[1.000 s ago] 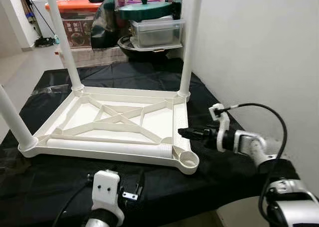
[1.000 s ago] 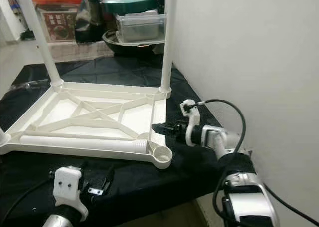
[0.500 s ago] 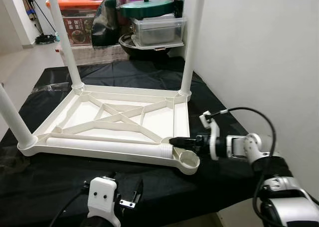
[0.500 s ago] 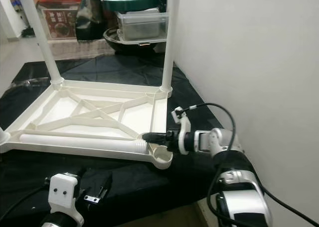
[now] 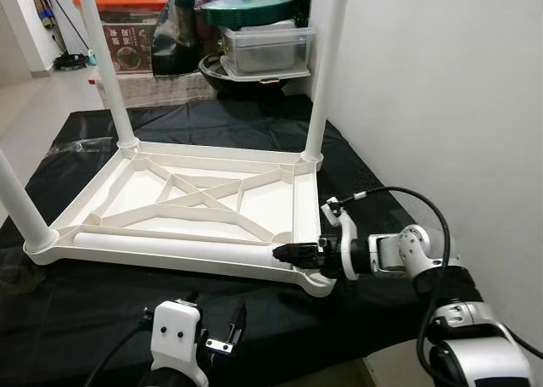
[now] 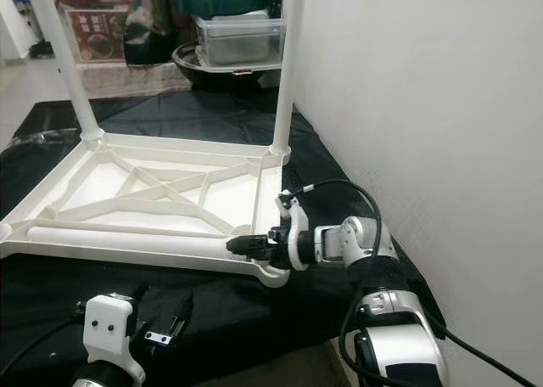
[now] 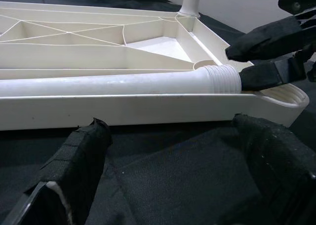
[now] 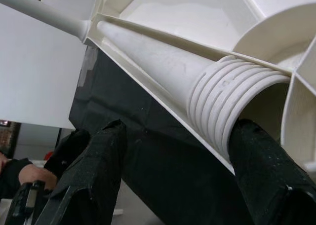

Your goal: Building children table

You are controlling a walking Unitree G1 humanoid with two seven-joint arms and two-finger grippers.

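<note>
Black-draped counter (image 5: 373, 200), upturned tabletop (image 5: 182, 210), loose leg (image 5: 170, 249) lying crosswise, threaded end toward right tool (image 5: 282, 253), fingers spread around it, left tool (image 5: 216, 329) spread, low.

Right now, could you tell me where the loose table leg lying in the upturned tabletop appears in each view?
Left eye view: loose leg along the tabletop's near edge.
Right eye view: same near edge.
Left wrist view: across the middle.
Right wrist view: running diagonally.
Shared landmark: its threaded end, where the right gripper reaches.
</note>
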